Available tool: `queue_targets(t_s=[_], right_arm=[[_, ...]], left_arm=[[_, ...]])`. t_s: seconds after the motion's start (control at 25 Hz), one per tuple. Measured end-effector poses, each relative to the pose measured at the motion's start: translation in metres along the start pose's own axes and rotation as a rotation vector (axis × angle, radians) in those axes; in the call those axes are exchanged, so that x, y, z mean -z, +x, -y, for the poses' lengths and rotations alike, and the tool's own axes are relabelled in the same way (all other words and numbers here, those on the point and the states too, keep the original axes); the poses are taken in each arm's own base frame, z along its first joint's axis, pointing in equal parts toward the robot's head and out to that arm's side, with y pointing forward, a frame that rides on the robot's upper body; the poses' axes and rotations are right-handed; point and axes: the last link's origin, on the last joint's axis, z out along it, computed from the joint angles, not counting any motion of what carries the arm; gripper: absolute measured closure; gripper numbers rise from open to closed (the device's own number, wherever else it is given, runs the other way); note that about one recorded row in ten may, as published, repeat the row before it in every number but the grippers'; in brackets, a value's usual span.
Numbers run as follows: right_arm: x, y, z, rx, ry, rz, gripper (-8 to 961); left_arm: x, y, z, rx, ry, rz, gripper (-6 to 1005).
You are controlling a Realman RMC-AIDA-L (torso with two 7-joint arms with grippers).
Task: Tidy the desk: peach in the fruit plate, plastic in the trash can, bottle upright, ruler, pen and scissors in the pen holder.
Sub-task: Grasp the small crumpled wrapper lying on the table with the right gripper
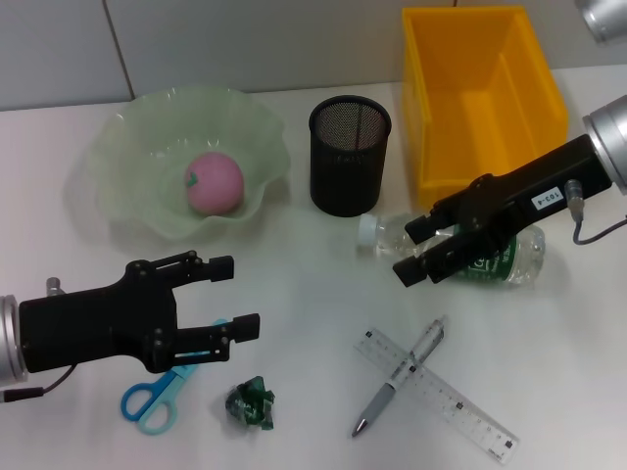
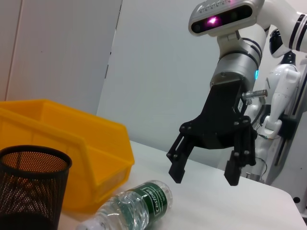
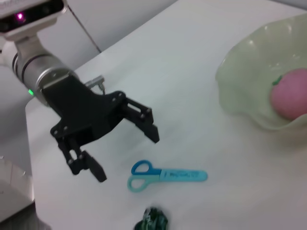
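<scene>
The right claw (image 1: 419,251) is held wide open just above the bottle (image 1: 490,257), which lies on its side on the bench (image 1: 313,294) with its white cap pointing toward the pen holder (image 1: 350,155). Nothing is gripped; in the left wrist view the two fingers (image 2: 176,167) are seen spread apart to the right of the bottle, with a gap between them and the plastic. Behind this claw stands the yellow trash can (image 1: 480,93), and the pen holder is just beyond the claw's tips, near the bottle cap.

The left claw (image 1: 240,297) is also open and holds nothing. It hangs over the blade end of the blue scissors (image 1: 157,397), whose handles lie uncovered beside the claw's body. The crumpled green plastic (image 1: 252,404) lies on the bench just beside the scissors, near the claw's lower finger. Farther ahead of this claw, the pink peach (image 1: 214,183) rests inside the pale green fruit plate (image 1: 127,147).

Between the two claws, toward the near edge of the bench, the clear ruler (image 1: 460,403) is laid diagonally, and the pen (image 1: 400,375) is crossed over it, touching it. Both are well apart from the left claw and nearer the right one.
</scene>
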Motion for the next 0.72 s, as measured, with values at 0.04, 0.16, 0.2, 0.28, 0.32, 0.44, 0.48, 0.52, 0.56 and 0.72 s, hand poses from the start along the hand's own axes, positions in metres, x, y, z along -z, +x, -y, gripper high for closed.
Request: queue_targets(t_s=[0.04,0.16,0.2,0.28,0.32,0.44,0.48,0.52,0.56,0.72], right_arm=[[-0.001,0.000,0.000,0.001,-0.002,-0.007,179],[-0.003,0.001,-0.001,0.008,-0.010,-0.024,180],[-0.005,0.001,-0.002,0.010,-0.015,-0.031,180],[-0.012,0.001,-0.005,0.018,-0.030,-0.048,180],[-0.016,0.000,-0.006,0.024,-0.036,-0.058,180],[-0.035,-0.001,-0.012,0.042,-0.076,-0.090,181],[-0.035,-0.001,-0.012,0.042,-0.076,-0.090,181],[-0.040,-0.002,-0.013,0.046,-0.091,-0.093,181],[-0.045,-0.003,-0.014,0.051,-0.104,-0.094,182],[-0.071,-0.004,-0.016,0.074,-0.142,-0.115,182]], left_arm=[[0.000,0.000,0.000,0.000,0.000,0.001,177],[0.001,-0.001,0.002,-0.008,0.009,0.014,177],[0.002,-0.001,0.003,-0.010,0.014,0.015,178],[0.005,-0.001,0.005,-0.016,0.028,0.018,178],[0.007,-0.001,0.006,-0.017,0.034,0.020,178],[0.017,-0.003,0.010,-0.018,0.059,0.037,178],[0.017,-0.003,0.010,-0.018,0.059,0.037,178],[0.019,-0.003,0.011,-0.018,0.066,0.042,178],[0.024,-0.003,0.013,-0.017,0.081,0.047,178],[0.042,-0.003,0.018,-0.012,0.125,0.052,179]])
